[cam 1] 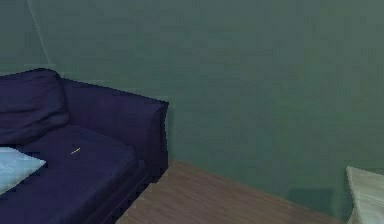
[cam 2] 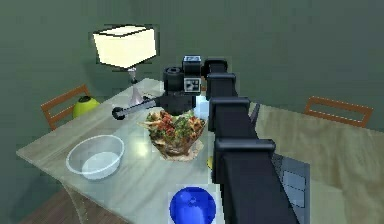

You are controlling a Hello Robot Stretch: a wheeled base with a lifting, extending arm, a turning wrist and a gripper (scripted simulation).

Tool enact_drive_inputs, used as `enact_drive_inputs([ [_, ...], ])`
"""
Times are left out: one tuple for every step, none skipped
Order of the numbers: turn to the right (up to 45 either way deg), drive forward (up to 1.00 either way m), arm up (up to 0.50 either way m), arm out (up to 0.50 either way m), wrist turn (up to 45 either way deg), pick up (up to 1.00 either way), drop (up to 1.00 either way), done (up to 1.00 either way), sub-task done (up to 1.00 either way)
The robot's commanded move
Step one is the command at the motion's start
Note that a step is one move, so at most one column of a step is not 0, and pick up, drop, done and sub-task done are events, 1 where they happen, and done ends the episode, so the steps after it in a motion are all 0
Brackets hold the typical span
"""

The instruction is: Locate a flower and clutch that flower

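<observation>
Pincer (cam 2: 124, 111) hangs near the red-green bunch (cam 2: 177, 130) on the table (cam 2: 48, 150).

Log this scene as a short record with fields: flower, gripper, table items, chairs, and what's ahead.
flower: red and green bunch in a brownish holder, standing on the pale table
reach: gripper seen by the lamp's foot, just past the bunch; holding anything: cannot tell
table items: white bowl, blue round thing, lamp, yellow thing
chairs: orange chair at left, another at right
ahead: dark blue sofa, green wall
</observation>
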Motion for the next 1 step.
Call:
enact_drive_inputs([
  [0.0, 0.0, 0.0, 0.0, 30.0, 0.0, 0.0, 0.0, 0.0],
])
